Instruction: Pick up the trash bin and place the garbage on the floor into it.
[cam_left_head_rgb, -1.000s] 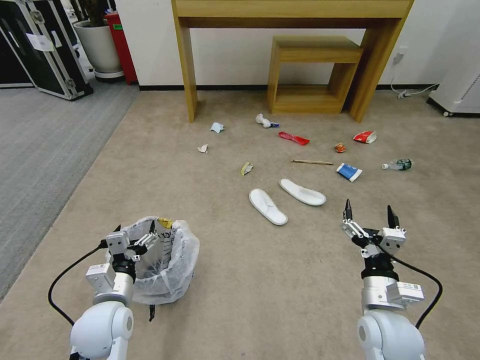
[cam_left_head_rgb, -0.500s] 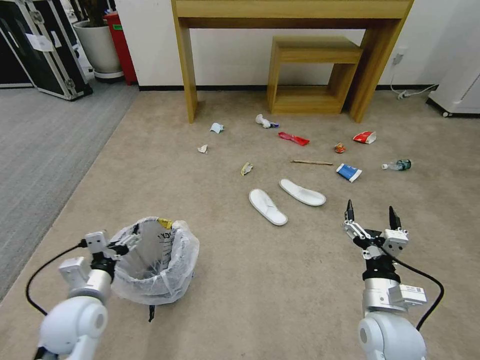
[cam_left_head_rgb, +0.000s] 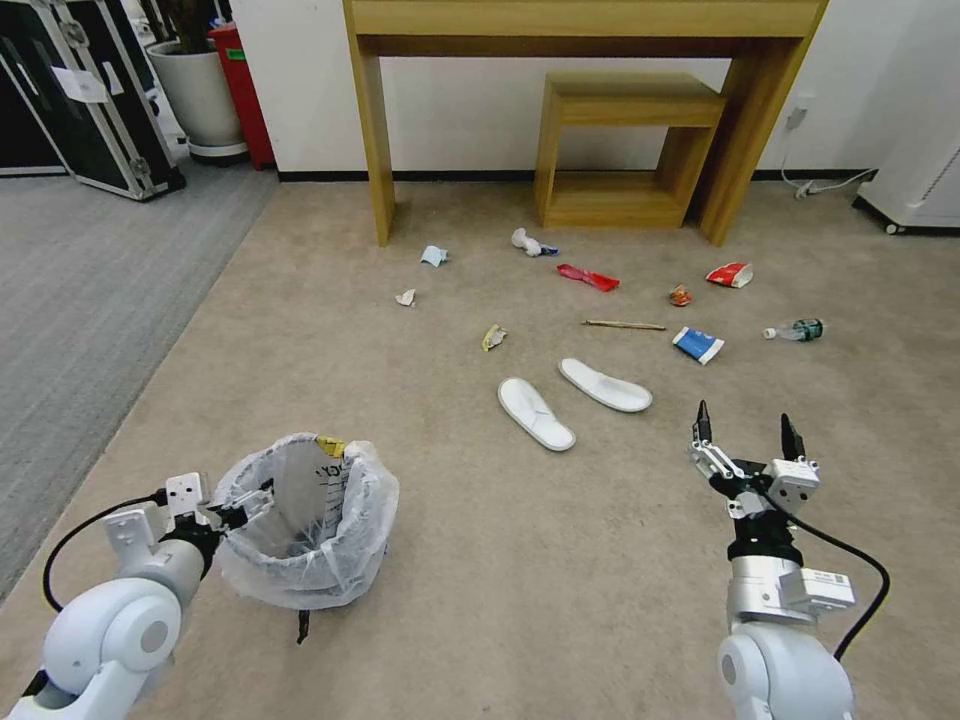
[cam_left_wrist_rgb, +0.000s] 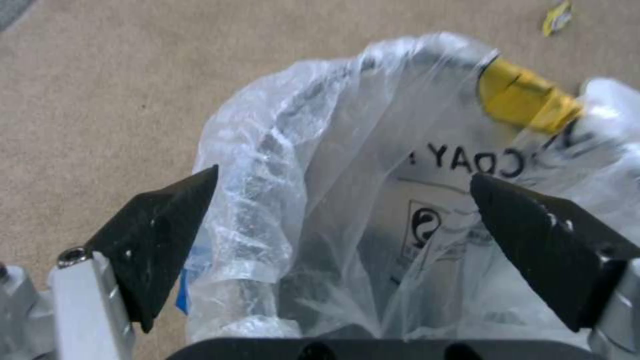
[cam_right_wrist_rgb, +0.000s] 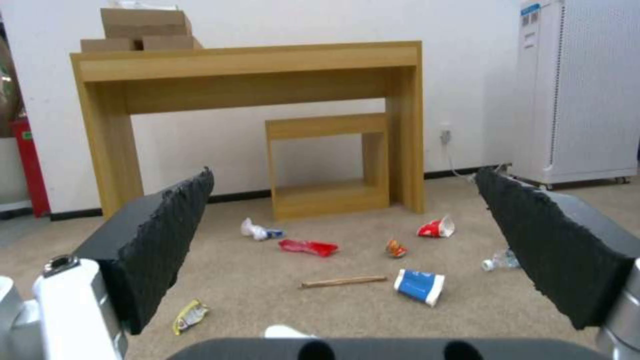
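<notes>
Left end effector (cam_left_head_rgb: 232, 503), fingers spread apart, straddles the 9 o'clock rim of the small round see-through trash bin lined with crinkly translucent white plastic (cam_left_head_rgb: 310, 525), one finger outside the bag and one over the opening, with the bin standing on the beige carpet floor (cam_left_head_rgb: 520, 560). Out toward 1 o'clock lie two flat white slippers (cam_left_head_rgb: 575, 398), then a thin wooden stick (cam_left_head_rgb: 624, 324) and a blue-and-white carton (cam_left_head_rgb: 698, 344); the right end effector (cam_left_head_rgb: 747, 432) hovers spread at 3 o'clock above bare carpet.

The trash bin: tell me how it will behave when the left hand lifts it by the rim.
The trash bin looks small and nearly empty, so probably light. Its crinkly liner bag drapes loosely over the rim, so the open left hand may slip on plastic. A one-sided rim grip would likely tilt it.
</notes>
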